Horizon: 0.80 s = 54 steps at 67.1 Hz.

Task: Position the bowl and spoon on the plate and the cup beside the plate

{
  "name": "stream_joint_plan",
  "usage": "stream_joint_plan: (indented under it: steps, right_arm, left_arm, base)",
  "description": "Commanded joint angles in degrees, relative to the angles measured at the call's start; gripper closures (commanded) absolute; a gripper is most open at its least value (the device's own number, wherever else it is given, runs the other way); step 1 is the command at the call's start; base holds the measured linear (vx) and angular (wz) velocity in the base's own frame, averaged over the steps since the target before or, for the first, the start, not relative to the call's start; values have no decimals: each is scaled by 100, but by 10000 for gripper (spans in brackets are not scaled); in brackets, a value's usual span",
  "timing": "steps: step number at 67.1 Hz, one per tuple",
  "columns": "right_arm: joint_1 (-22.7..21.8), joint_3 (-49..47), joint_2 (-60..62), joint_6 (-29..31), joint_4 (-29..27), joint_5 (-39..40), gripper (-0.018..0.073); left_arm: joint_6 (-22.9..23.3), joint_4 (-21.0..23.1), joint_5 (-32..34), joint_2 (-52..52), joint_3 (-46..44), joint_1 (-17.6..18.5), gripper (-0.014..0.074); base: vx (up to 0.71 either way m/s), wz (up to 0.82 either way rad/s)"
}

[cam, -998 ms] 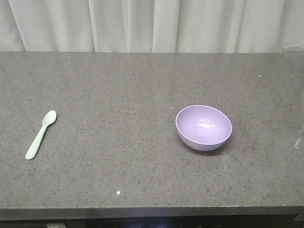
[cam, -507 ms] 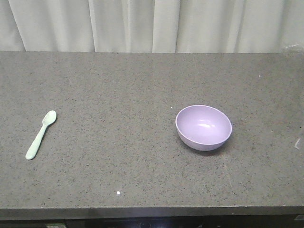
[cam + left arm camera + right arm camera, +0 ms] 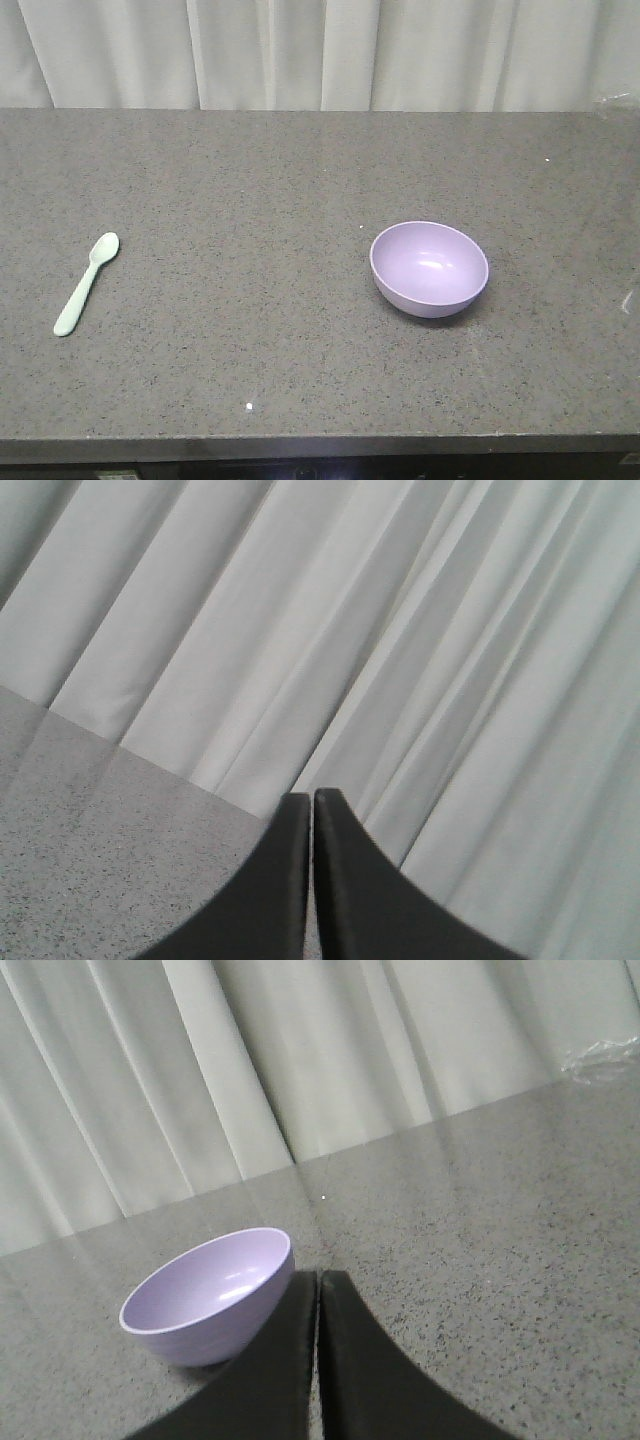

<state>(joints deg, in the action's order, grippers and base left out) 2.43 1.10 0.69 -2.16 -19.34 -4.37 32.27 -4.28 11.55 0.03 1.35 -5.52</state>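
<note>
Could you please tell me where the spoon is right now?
In the front view, the spoon lies flat on the left side of the counter, well apart from the bowl to its right, with its head pointing toward the curtain.

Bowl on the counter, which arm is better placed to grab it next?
Right, probably. The bowl lies just ahead of the right end effector, slightly to its left; the left end effector faces only curtain and counter.
</note>
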Motion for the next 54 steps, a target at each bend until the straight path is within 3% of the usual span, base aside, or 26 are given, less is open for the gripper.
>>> stream_joint_plan:
  steps: [1,9,17,25,33,40,47,54]
  right_arm:
    - [-22,-486,37,132,111,58,561]
    - [-17,-1279,-243,503,166,-577,561]
    - [-17,-1953,-789,1022,159,-998,555]
    - [-17,-2587,-1447,1698,-98,-1147,522]
    - [-17,-3032,-1934,2355,-415,-1197,438]
    - [-17,-3149,-2236,2595,-858,-995,301]
    - [-17,-3144,-2322,2605,-1134,-619,157]
    - [-23,-3144,-2327,2605,-1121,-225,44]
  left_arm:
    - [100,-119,137,102,-465,23,602]
    - [100,-509,-746,318,-1256,23,602]
    - [1,-562,-1755,798,-2067,23,602]
    - [-665,-523,-2574,1464,-2823,28,596]
    - [-1748,29,-3244,2155,-3492,134,562]
    - [-2714,786,-3603,2728,-4032,237,496]
    - [-3227,1416,-3755,3166,-4367,244,393]
    - [-3310,1761,-3749,3525,-4569,244,258]
  base:
    - [0,0]
    - [0,0]
    - [0,0]
    - [0,0]
    - [0,0]
    - [0,0]
    - [0,0]
    - [0,0]
